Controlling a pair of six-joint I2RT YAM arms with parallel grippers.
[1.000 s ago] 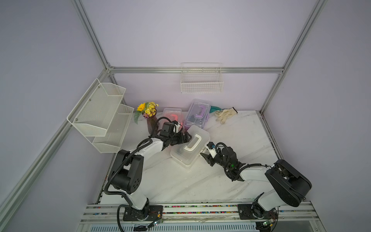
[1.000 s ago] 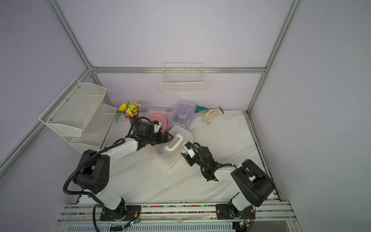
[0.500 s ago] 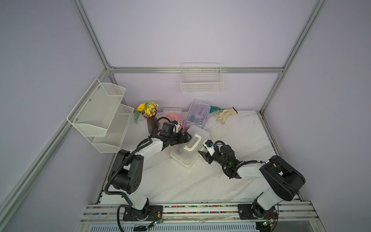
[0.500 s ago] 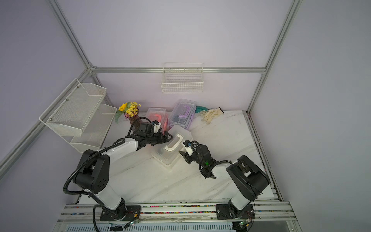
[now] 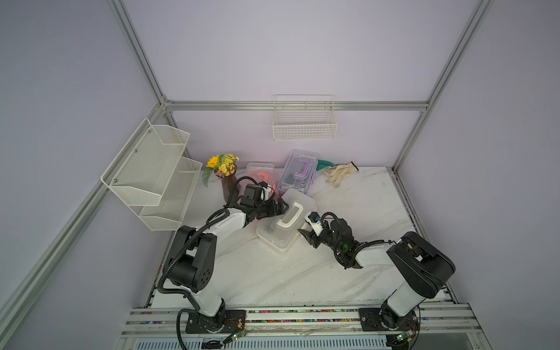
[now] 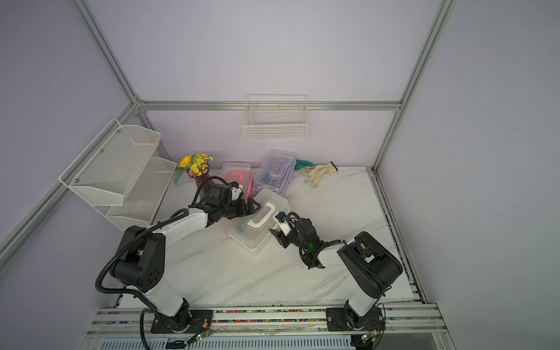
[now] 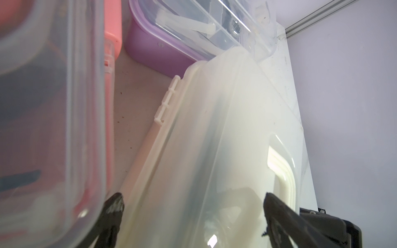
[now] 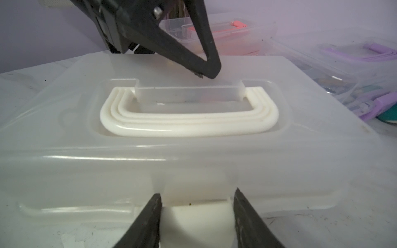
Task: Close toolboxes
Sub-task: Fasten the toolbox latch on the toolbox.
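White toolbox (image 5: 274, 235) is seen mid-table, lid down, long axis 1–7 o'clock in both top views. Right claw (image 5: 307, 238) is set at its 4 o'clock side, jaws part-open flanking the latch (image 8: 196, 212); pinch or clearance cannot be told. Left claw (image 5: 282, 206) is spread wide, nothing gripped, straddling the 10 o'clock edge.

walls (image 5: 303, 45): lilac | frame (image 5: 297, 105): aluminium | tabletop (image 5: 348, 197): white marble | wire basket (image 5: 304, 127): back wall | mesh rack (image 5: 154, 172): side wall
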